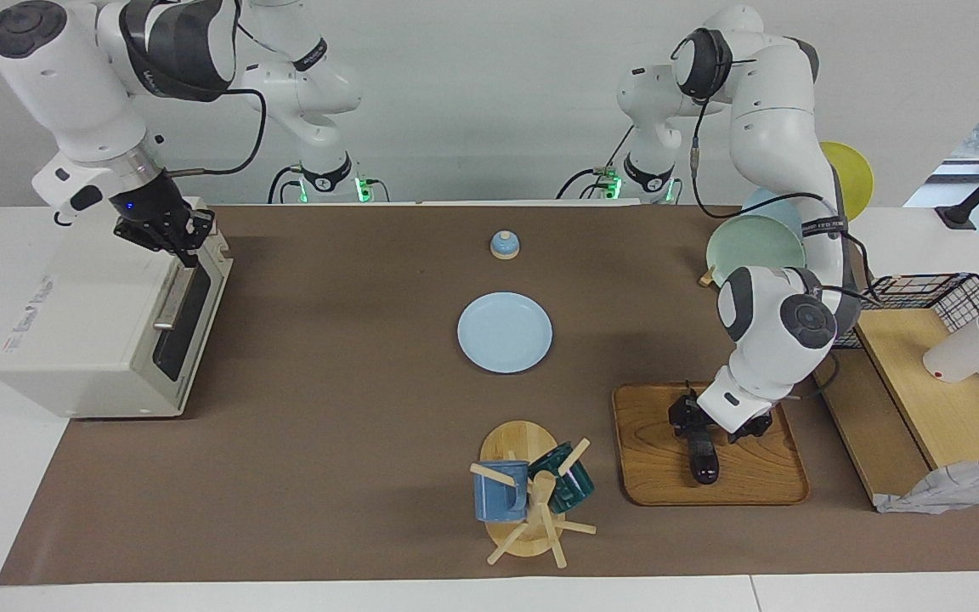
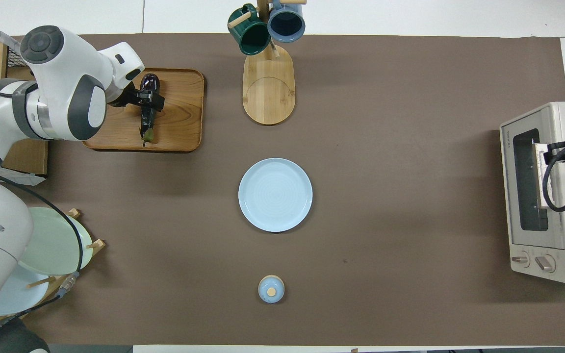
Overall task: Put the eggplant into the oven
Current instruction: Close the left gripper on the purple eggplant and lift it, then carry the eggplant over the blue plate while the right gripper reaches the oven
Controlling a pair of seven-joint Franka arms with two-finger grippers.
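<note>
Glossy dark purple eggplant [image 1: 701,459] lies in the wooden tray [image 1: 753,484] near the table's edge farthest from the robots, left-arm end, with the left gripper [image 1: 697,432] open around it. Right gripper [image 1: 168,239] sits at the boxy cream toaster oven [image 1: 82,340] handle, right-arm end; grip cannot be told. Brown mat [image 1: 328,340] holds a pale blue plate [image 1: 505,332] mid-table.

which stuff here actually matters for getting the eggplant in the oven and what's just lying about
In the job:
- eggplant on the wooden tray, left claw down at it
- oven, right claw at its door handle

Lying about:
- blue plate mid-table
- mug rack with two mugs
- small lidded blue jar
- dish rack with plates
</note>
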